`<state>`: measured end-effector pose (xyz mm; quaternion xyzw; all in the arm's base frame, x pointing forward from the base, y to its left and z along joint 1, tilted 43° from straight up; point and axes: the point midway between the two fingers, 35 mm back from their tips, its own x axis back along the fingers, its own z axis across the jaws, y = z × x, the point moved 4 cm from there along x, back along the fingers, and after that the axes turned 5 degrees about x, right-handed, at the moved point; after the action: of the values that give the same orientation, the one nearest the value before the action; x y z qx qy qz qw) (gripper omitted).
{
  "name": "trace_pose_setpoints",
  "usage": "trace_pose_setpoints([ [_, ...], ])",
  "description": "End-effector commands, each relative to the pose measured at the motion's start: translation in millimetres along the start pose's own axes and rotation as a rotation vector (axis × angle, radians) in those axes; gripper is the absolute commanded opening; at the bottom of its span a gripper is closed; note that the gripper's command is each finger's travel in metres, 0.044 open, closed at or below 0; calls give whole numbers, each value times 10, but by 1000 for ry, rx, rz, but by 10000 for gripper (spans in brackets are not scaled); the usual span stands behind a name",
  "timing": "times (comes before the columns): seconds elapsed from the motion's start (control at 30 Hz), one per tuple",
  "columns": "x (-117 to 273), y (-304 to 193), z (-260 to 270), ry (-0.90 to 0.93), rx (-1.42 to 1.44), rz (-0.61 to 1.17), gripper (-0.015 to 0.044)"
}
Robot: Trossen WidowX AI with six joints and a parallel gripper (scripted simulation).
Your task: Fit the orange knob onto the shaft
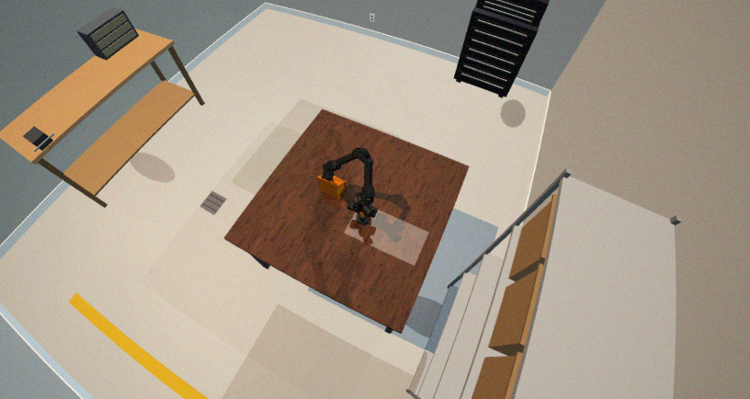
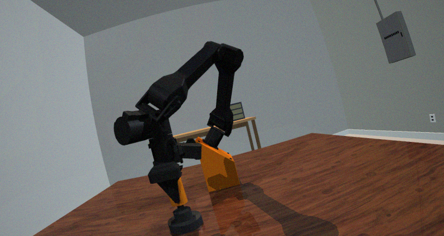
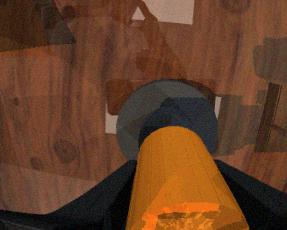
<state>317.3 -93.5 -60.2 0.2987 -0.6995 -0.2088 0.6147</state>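
Note:
The orange knob [image 2: 183, 194] [image 3: 177, 170] is a tall cylinder, held slightly tilted in the exterior view. My gripper [image 2: 177, 200] is shut on it, with one dark finger on each side in the wrist view. The round dark pedestal [image 2: 185, 224] [image 3: 135, 117] stands on the table below the knob. A short dark piece of the shaft [image 2: 180, 206] shows between the knob's lower end and the pedestal's raised hub, so the knob is not down on the pedestal. The hole and the shaft's flat side are hidden.
The wooden table [image 1: 294, 186] [image 2: 357, 172] carries the arm's orange base [image 1: 331, 187] [image 2: 217, 169], which stands behind the pedestal in the exterior view. A pale rectangle [image 1: 409, 244] lies on the table beside the pedestal. Shadows of the arm cross the table.

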Motion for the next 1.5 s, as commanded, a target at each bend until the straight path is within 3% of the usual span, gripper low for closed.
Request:
trace_pose_setpoints([
  [0.0,24,-7,-19,-2,55,3,0],
  [0.17,9,-14,-11,-2,210,3,0],
  [1.17,24,-14,-10,-2,210,4,0],
  [1.47,6,-16,-2,-1,419,4,0],
])
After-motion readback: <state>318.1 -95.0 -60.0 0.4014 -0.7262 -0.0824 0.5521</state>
